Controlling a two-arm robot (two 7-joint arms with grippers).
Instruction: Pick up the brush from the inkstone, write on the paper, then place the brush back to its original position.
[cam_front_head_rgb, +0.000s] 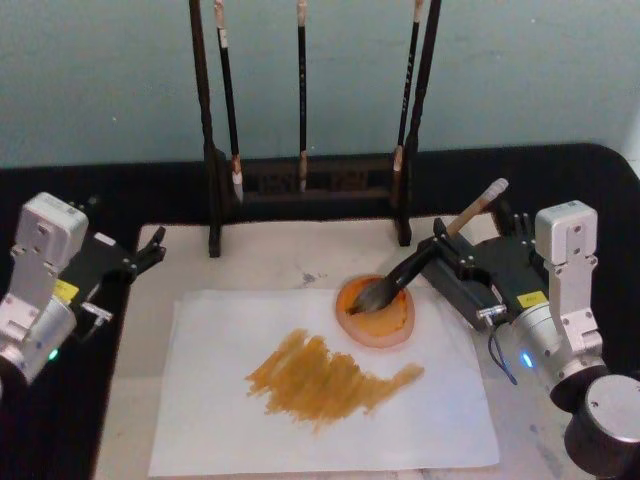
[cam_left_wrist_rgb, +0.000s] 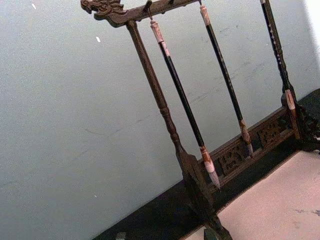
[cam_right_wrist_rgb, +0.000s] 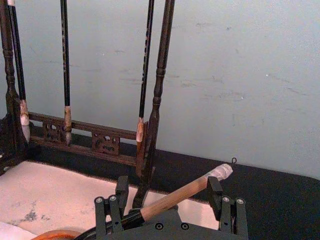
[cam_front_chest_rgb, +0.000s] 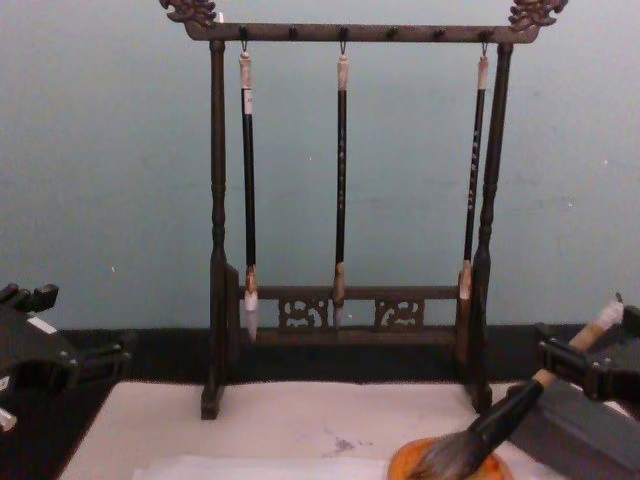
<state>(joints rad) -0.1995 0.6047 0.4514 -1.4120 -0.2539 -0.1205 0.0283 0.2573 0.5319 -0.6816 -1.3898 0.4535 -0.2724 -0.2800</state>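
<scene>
Teal wall backs the mat (cam_front_head_rgb: 280, 262). Head view: brush (cam_front_head_rgb: 425, 259) bristles rest in the dish (cam_front_head_rgb: 376, 312) at the paper's (cam_front_head_rgb: 320, 415) far right corner; right gripper (cam_front_head_rgb: 468, 256) straddles the handle, left gripper (cam_front_head_rgb: 140, 255) idles apart. Right wrist view: fingers (cam_right_wrist_rgb: 215, 192) spread, unclamped. Chest view: handle tilted; risk of rolling out, smearing ink.

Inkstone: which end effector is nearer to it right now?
Right. The right end effector sits just beside the inkstone, around the brush handle; the left end effector is across the paper, at the table's far left.
</scene>
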